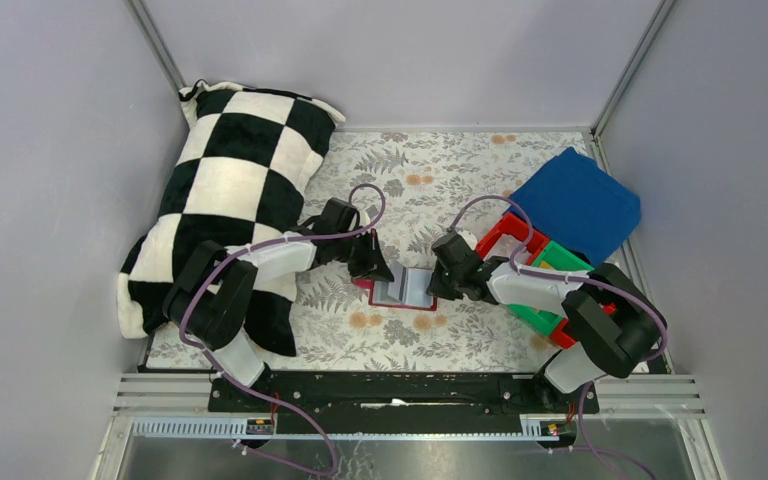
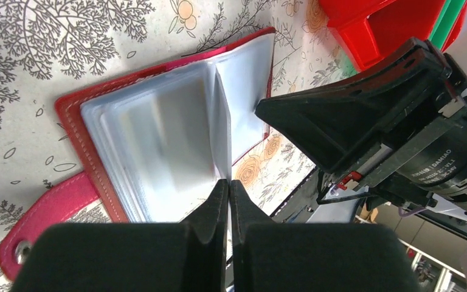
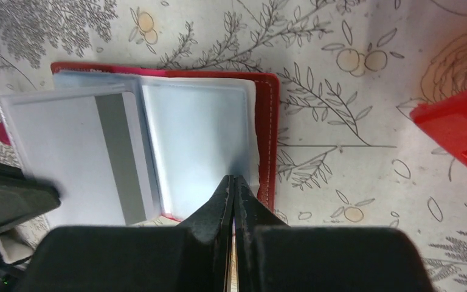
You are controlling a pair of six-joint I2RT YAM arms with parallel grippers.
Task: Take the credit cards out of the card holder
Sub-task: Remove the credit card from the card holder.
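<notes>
The card holder [image 1: 406, 289] lies open on the floral cloth between my two grippers, dark red with a snap tab [image 2: 21, 243]. Its clear sleeves show in the left wrist view [image 2: 158, 140] and the right wrist view [image 3: 200, 140]. My left gripper [image 2: 229, 182] is shut on the edge of one sleeve leaf and holds it raised. That leaf carries a pale credit card [image 3: 73, 158] with a grey stripe. My right gripper [image 3: 233, 180] is shut, its tips pressed on the near edge of the right-hand page. I cannot tell whether it pinches the page.
A black-and-white checked cushion [image 1: 230, 200] lies at the left. A blue cloth [image 1: 580, 205] and red and green plastic bins [image 1: 530, 255] sit at the right, close behind my right arm. A red bin corner [image 3: 462, 134] is near the right gripper.
</notes>
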